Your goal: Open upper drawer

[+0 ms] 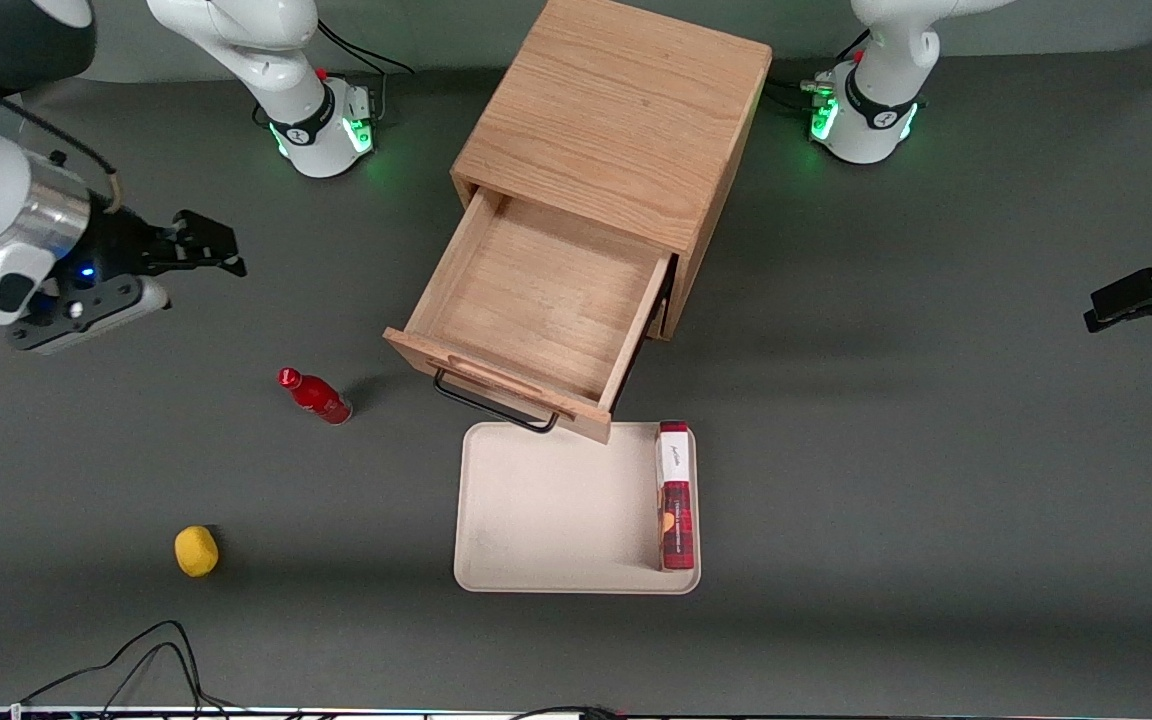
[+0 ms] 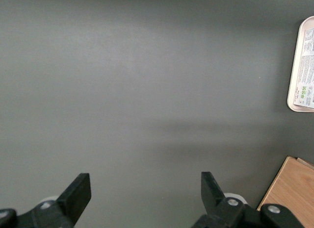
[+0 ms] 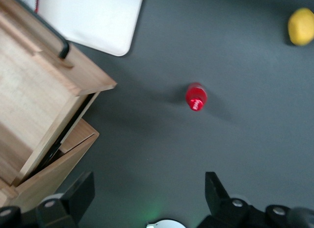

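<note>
At the working arm's end of the worktop (image 1: 936,400), the pincer (image 1: 221,250) is held in the air, well apart from the cabinet (image 1: 616,120) and every loose item. Its fingers (image 3: 78,191) are set wide and nothing is held between them.

A yellow ball (image 1: 196,551) is placed on the grey surface, nearer the front camera than the pincer. It is also seen from the right wrist (image 3: 300,26).

A red bottle (image 1: 316,396) is placed between the ball and the cabinet, apart from both. From the right wrist its cap (image 3: 196,97) is seen from above.

The cabinet of light oak is set at the middle of the worktop. The upper drawer (image 1: 536,300) is pulled well out of it toward the front camera, and its bare wooden floor is shown with nothing in it. A black wire handle (image 1: 491,405) is fixed under the wooden lip of the drawer front. In the right wrist view the drawer (image 3: 29,95) is seen standing out over the cabinet body below it.

A cream tray (image 1: 546,510) is laid in front of the drawer; its edge is overhung by the drawer front. A red and white carton (image 1: 675,495) is set in the tray, along the side toward the parked arm.
</note>
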Robot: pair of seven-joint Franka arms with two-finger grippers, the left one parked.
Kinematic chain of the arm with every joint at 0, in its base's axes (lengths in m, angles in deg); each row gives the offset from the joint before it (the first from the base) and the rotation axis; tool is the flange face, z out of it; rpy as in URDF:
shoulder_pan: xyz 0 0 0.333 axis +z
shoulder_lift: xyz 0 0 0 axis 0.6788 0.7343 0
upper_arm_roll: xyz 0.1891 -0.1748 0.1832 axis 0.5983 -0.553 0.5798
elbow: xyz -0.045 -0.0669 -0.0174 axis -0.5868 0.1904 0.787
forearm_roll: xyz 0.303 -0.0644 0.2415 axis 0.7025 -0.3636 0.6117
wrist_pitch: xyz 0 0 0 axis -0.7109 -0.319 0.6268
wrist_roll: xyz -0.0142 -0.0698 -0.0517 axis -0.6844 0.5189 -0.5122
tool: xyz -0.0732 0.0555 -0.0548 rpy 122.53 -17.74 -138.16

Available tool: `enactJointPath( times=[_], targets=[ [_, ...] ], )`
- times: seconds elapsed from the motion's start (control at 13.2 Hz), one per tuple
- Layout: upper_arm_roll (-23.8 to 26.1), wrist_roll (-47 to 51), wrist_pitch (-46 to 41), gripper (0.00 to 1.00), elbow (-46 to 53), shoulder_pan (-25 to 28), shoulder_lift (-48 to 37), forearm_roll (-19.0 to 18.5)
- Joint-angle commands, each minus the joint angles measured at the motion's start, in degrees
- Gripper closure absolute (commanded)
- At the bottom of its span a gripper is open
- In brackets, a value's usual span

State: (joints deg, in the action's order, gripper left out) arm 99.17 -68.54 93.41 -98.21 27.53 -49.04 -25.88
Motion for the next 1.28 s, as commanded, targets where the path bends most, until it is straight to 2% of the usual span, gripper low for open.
enactJointPath(
  times=[0.0, 0.45, 0.6, 0.68, 0.91, 0.98, 1.21],
  targets=[
    [-0.23, 6.46, 0.63, 0.00, -1.01, -1.65, -1.74, 1.44],
    [-0.50, 12.53, 0.55, 0.00, -1.00, -4.72, -3.84, -0.58],
    [-0.68, 12.11, -2.60, 0.00, -0.56, -5.96, -3.68, -0.58],
    [-2.94, 11.58, -3.14, 0.00, -0.13, -4.83, -3.76, -0.58],
    [-19.61, 11.14, -4.63, 0.00, 0.14, 10.69, -4.38, -0.23],
    [-22.97, 11.14, -4.99, 0.00, 0.14, 14.13, -4.46, -0.23],
    [-24.23, 11.05, -5.25, 0.00, 0.14, 14.87, -4.47, -0.14]
  ],
)
